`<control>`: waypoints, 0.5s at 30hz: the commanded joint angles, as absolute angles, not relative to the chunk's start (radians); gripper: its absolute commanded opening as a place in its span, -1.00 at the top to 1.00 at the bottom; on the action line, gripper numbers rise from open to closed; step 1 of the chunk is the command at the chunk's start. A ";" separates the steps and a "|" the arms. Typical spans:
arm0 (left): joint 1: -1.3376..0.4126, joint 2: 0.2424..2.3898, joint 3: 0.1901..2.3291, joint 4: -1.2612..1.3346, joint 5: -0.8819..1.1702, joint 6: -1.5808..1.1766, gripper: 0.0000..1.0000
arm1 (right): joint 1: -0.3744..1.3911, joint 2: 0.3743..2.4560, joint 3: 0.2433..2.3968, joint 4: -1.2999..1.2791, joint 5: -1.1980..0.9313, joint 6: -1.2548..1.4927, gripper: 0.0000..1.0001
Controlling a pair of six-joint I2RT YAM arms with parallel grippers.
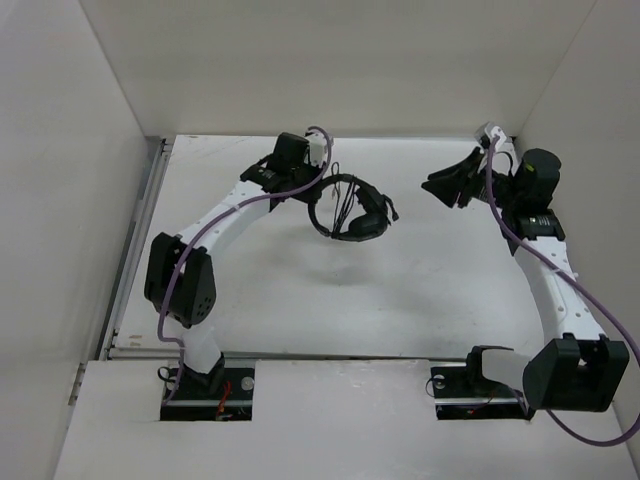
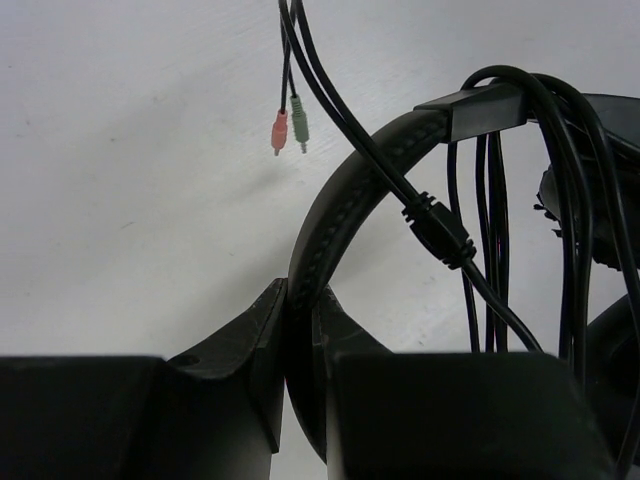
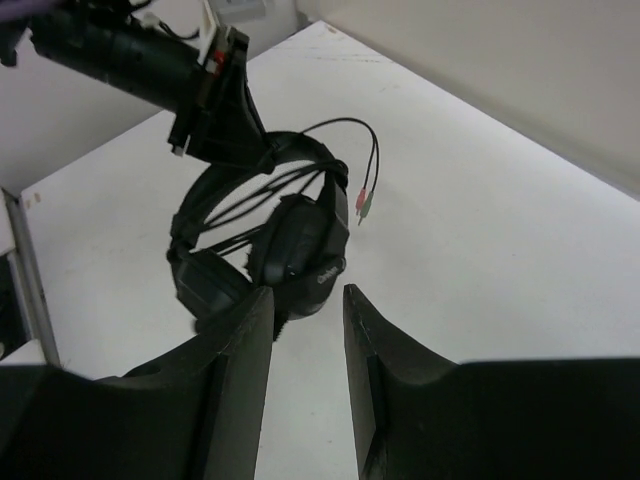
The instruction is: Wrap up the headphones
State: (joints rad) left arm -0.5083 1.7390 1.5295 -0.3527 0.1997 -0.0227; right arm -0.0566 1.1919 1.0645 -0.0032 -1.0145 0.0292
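the left claw [image 1: 318,188] is clenched on the headphones [image 1: 350,215], its two fingers pinching the curved headband [image 2: 335,210] from either side – in the left wrist view the padded band rises straight out from between the jaws. the headset sits toward the far middle of the white desk [image 1: 400,300], just beside the left wrist and well apart from the right arm.

the thin black cord [image 2: 330,95] has several strands draped over the band's upper end and hanging down side by side, with a thicker moulded piece partway along one strand. in the right wrist view these strands cross the space inside the headband arc, above the two earcups [image 3: 300,245], which hang lowest. whether the lower cup touches the desk or hangs just clear of it is hard to tell from these angles.

the cord's free end dangles beside the headset and finishes in two small plugs [image 2: 288,128] – one pink, one green – side by side.

the right claw [image 1: 432,185] is released, its jaws standing partly apart with nothing between them. it points toward the headphones from the right, apart from them, the headset framed beyond its fingertips in its own camera.
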 commanded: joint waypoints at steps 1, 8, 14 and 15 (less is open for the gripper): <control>-0.504 1.769 1.514 -0.201 0.085 0.009 1.00 | -0.076 1.158 1.043 0.083 -0.976 0.051 0.20; -0.512 1.865 1.509 -0.189 0.026 -0.015 1.00 | -0.125 1.129 1.006 0.083 -0.973 0.055 0.20; -0.504 1.939 1.497 -0.204 0.009 -0.034 0.99 | -0.174 1.078 0.957 0.084 -0.973 0.063 0.19; -0.502 1.951 1.497 -0.207 0.002 -0.034 0.99 | -0.182 1.071 0.950 0.084 -0.974 0.064 0.19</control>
